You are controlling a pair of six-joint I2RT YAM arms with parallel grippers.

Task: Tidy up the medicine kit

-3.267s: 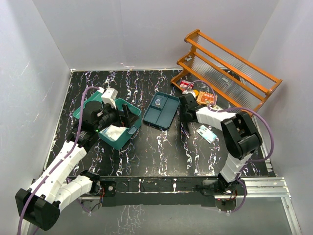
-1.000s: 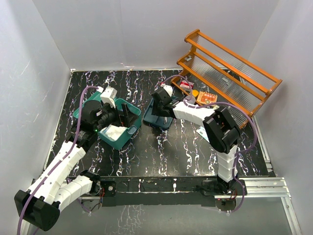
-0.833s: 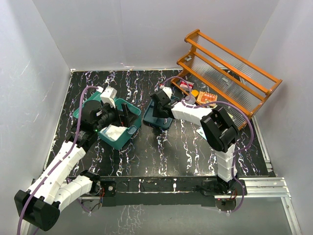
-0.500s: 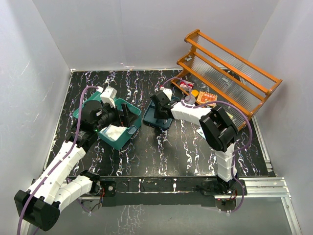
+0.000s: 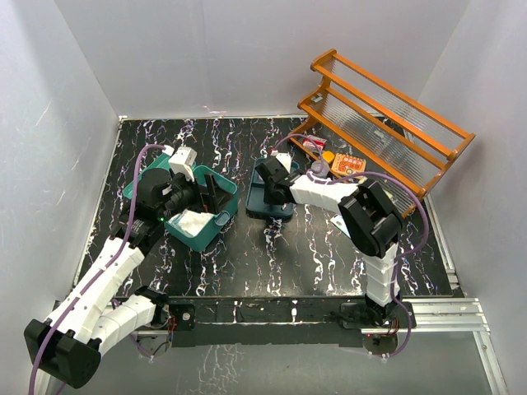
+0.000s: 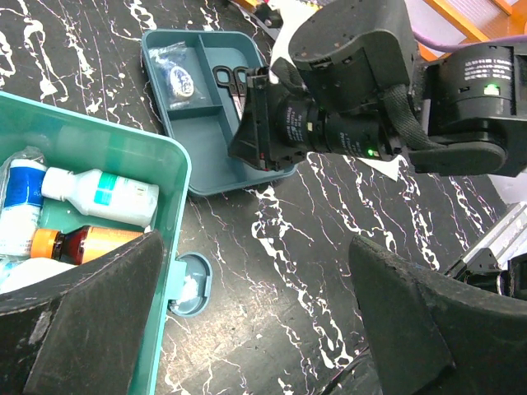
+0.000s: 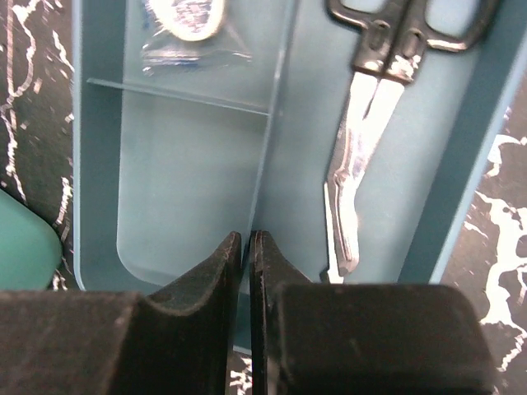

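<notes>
The teal-green medicine kit (image 5: 198, 226) stands open at the left, with a white bottle (image 6: 103, 191) and an amber bottle (image 6: 82, 244) inside; its rim (image 6: 123, 136) and front latch (image 6: 189, 284) show in the left wrist view. My left gripper (image 5: 212, 193) is open and empty, hovering over the kit's front edge (image 6: 255, 247). My right gripper (image 5: 267, 194) is shut on the middle divider of the dark blue divided tray (image 7: 189, 181), its tips (image 7: 247, 239) pinching that thin wall. The tray holds scissors (image 7: 370, 123) and a clear sachet (image 7: 188, 25).
The orange tiered rack (image 5: 387, 123) stands at the back right, with a red-and-white pack (image 5: 313, 144) and an orange box (image 5: 347, 164) at its foot. White walls close in the table on the left, back and right.
My right arm has swung left from beside the tray to over it and closed on its divider; the tray has shifted and turned slightly. The left arm has not moved.
</notes>
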